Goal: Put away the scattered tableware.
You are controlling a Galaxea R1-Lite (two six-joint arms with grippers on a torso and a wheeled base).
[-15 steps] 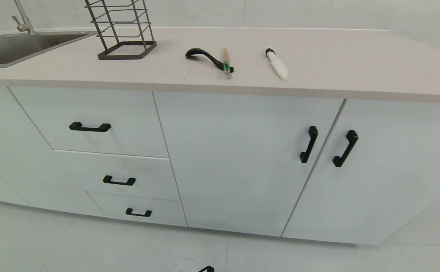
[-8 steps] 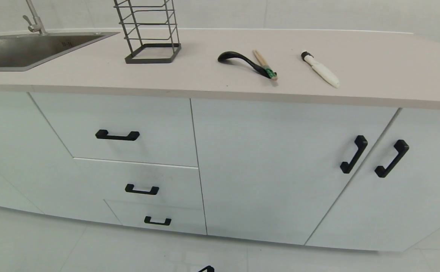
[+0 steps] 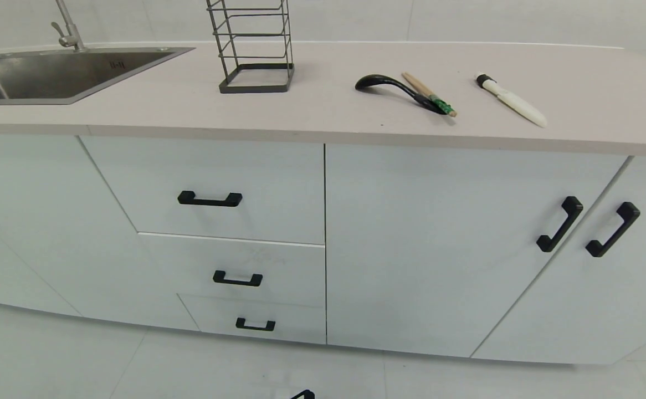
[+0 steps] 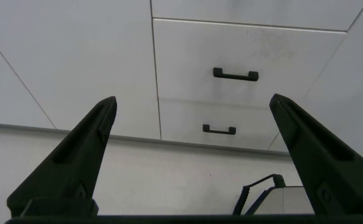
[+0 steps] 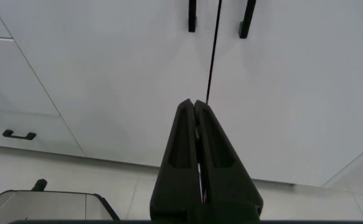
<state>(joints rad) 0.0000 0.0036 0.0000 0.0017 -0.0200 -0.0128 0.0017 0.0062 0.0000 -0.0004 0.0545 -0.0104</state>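
Note:
On the countertop (image 3: 323, 113) lie a black ladle (image 3: 398, 90), a pair of wooden chopsticks (image 3: 429, 94) with a green band crossing its handle, and a white knife (image 3: 511, 101) with a black end farther right. A dark wire rack (image 3: 254, 50) stands left of them. My left gripper (image 4: 193, 102) is open and held low in front of the lower drawers (image 4: 234, 74). My right gripper (image 5: 195, 109) is shut with nothing in it, low before the cabinet doors (image 5: 218, 56).
A steel sink (image 3: 51, 72) with a tap (image 3: 67, 27) is set into the counter's left end. Below are three drawers with black handles (image 3: 210, 198) and two doors with black handles (image 3: 560, 224). Pale tiled floor (image 3: 134, 366) spreads in front.
The whole head view has shifted: the counter and cabinets now appear farther right, so the camera has moved. The tableware lies as before on the counter.

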